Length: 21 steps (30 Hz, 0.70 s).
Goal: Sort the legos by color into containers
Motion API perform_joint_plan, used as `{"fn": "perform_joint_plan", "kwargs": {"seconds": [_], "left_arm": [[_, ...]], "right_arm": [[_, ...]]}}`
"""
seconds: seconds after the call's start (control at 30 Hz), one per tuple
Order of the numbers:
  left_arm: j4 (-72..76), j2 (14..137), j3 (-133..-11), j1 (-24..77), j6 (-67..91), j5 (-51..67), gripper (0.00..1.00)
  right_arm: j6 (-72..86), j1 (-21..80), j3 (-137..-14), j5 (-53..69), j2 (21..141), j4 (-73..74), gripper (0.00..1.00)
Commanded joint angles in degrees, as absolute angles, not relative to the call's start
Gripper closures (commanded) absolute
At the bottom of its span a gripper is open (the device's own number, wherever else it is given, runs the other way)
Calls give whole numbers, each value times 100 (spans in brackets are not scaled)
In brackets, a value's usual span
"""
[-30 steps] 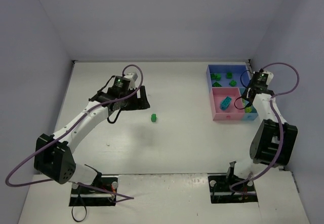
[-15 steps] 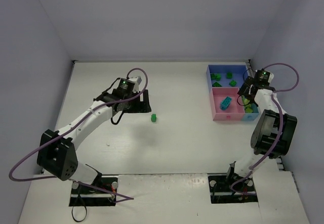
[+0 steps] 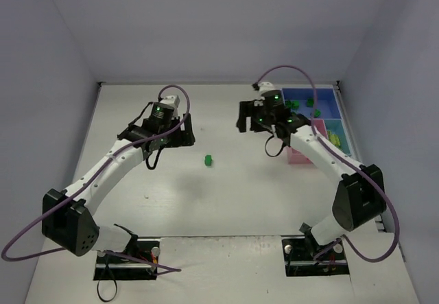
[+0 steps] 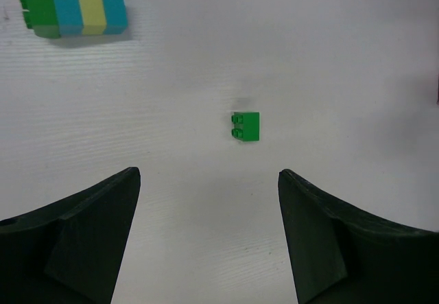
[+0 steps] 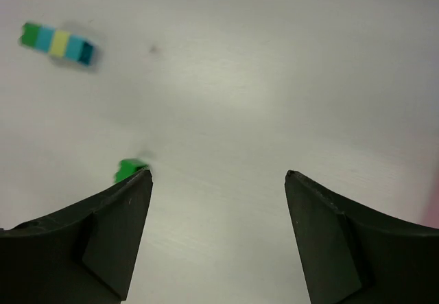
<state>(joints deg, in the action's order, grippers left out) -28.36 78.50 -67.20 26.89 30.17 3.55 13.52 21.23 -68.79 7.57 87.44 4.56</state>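
Left gripper (image 4: 209, 180): spread and empty, hovering where it had been.
Green brick (image 4: 246, 126): unmoved on the table, unsorted; striped stack (image 4: 73, 11) beyond.
Right gripper (image 5: 218, 175): had swung from the containers (image 3: 310, 89) toward mid-table, jaws parted, likely ready to fetch.

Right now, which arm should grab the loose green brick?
Left. The green brick lies roughly centred ahead of the open left fingers; for the right fingers it sits off to one side, by a fingertip.

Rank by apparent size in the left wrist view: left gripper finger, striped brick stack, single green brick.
1. Left gripper finger, though its nearness to the camera inflates it.
2. Striped brick stack.
3. Single green brick.
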Motion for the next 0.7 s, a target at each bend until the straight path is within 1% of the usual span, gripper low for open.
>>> {"fn": "perform_joint_plan", "kwargs": {"seconds": [0.0, 0.07, 0.13, 0.3, 0.5, 0.53, 0.6, 0.67], "left_arm": [[-2952, 7497, -7049, 2575, 2988, -95, 25], [-3032, 7445, -7049, 2566, 2988, -176, 25], [-3146, 7401, -7049, 2549, 2988, -220, 25], [-3225, 7216, -6891, 2549, 3023, -264, 25], [-3322, 7014, -6733, 2540, 3041, -325, 25], [-3322, 7005, -6715, 2540, 3050, -334, 25], [-3357, 6996, -6689, 2540, 3050, -334, 25], [-3375, 6987, -6662, 2540, 3059, -316, 25]], "right_arm": [[1572, 2967, -7232, 827, 9025, 264, 25], [1757, 3303, -7338, 546, 9377, 264, 24], [2186, 3724, -7383, 21, 9553, 255, 22], [2899, 4244, -7532, -623, 10238, 229, 24], [3278, 4728, -7822, -1115, 10819, 228, 34], [3287, 4781, -7848, -1186, 10880, 220, 39], [3313, 4869, -7927, -1257, 11065, 228, 41], [3375, 4895, -7936, -1274, 11231, 228, 45]]}}
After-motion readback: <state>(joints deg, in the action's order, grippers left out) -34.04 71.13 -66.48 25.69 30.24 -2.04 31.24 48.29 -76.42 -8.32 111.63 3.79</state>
